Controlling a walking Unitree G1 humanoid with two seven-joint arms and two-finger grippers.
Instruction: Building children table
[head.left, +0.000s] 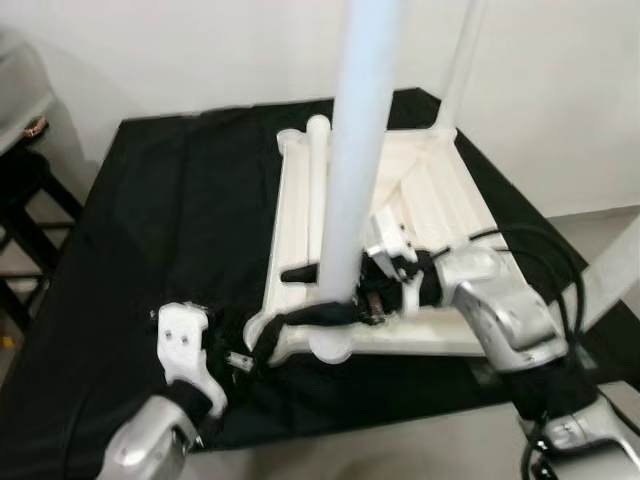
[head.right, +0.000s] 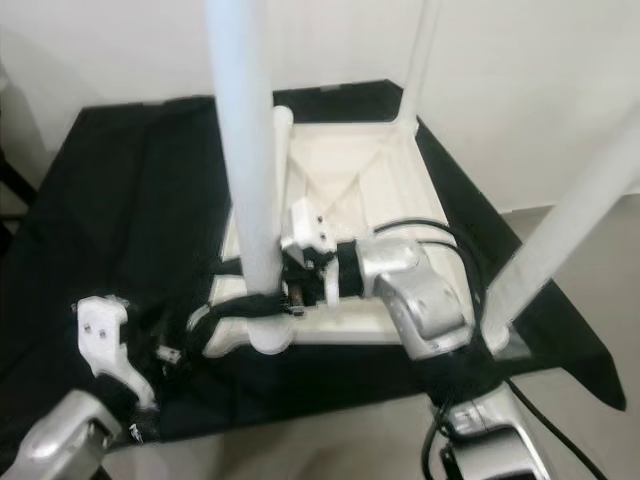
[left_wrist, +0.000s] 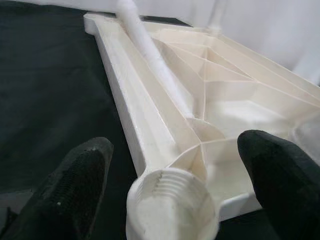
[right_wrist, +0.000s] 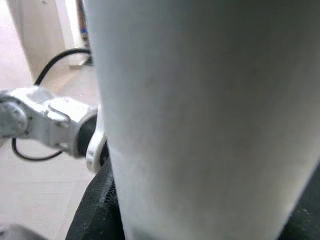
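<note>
Grippers first: left gripper (head.left: 262, 345) nearest, fingers (left_wrist: 75, 185) spread wide either side of threaded socket (left_wrist: 170, 200) at near corner of tabletop (head.left: 440, 200), not touching. Right gripper (head.left: 325, 290) clenched round upright leg (head.left: 355, 160), low down near its base, black fingers wrapping it. White tabletop flipped underside-up on black cloth (head.left: 170, 200), ribs showing. Loose leg (head.left: 317, 190) lying along its left edge. Far corner: another leg (head.left: 462, 60) standing up. No readable writing or brand anywhere.
</note>
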